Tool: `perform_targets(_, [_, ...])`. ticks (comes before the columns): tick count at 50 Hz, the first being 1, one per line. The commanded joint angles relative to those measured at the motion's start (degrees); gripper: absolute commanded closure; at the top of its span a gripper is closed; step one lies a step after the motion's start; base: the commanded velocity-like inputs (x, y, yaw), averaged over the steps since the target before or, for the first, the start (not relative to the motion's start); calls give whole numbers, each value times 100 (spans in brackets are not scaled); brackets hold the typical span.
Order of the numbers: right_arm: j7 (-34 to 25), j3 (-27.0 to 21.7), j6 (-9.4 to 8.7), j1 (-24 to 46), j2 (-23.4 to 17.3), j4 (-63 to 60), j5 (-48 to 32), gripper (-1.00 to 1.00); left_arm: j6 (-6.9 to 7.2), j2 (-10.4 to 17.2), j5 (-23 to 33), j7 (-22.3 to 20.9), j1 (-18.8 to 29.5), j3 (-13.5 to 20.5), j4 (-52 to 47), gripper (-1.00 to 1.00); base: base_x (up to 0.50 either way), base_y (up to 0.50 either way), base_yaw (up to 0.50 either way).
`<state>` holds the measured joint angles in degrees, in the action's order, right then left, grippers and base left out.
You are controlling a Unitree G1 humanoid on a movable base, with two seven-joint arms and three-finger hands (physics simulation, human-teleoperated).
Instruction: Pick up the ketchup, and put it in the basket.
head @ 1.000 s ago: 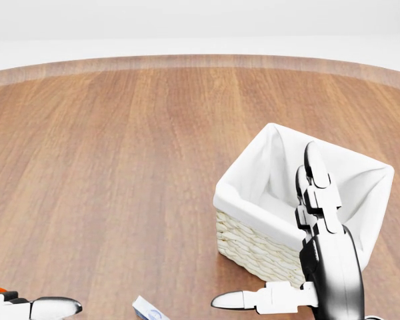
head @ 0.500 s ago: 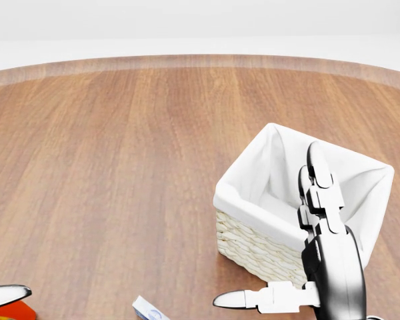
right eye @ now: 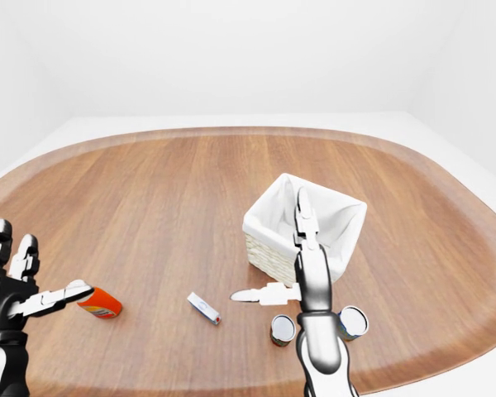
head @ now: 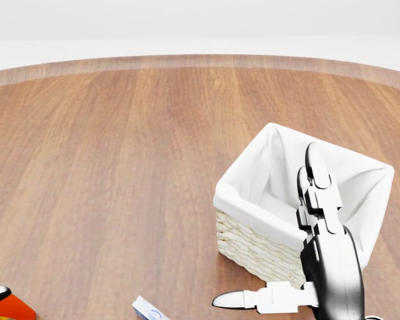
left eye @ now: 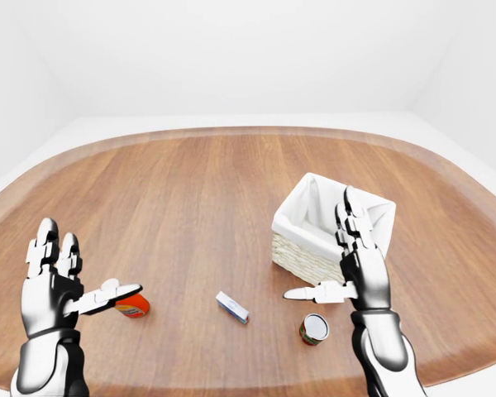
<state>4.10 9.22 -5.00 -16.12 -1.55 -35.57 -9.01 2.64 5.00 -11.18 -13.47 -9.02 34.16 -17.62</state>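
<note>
The ketchup (left eye: 132,307) is a red-orange bottle lying on its side on the wooden table, at the lower left of the left-eye view. My left hand (left eye: 87,269) is open just left of it, thumb tip over its top end, fingers not closed round it. In the head view only a corner of the ketchup (head: 10,308) shows at the bottom left. The wicker basket (left eye: 298,258) with a white liner stands to the right. My right hand (left eye: 322,252) is open and empty, raised in front of the basket.
A small white and blue box (left eye: 231,307) lies between the ketchup and the basket. A can (left eye: 314,328) stands below the basket beside my right hand. A second can (right eye: 352,322) shows in the right-eye view. The round table's edge (left eye: 231,131) curves across the top.
In the head view my left hand has slid left, nearly out of the bottom-left corner, uncovering the ketchup's red end. The right hand has hardly moved.
</note>
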Motion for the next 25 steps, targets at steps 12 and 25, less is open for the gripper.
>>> perform_targets(12, [25, 29, 0, 12, -1, 82, -29, -100, -764, 421, 100, 132, 18, 107, 1771, -100, 0, 0, 0])
perform_targets(25, [23, 32, 0, 32, 9, 127, -44, -100, -764, 708, 63, 287, 194, 67, 2588, -100, 0, 0, 0])
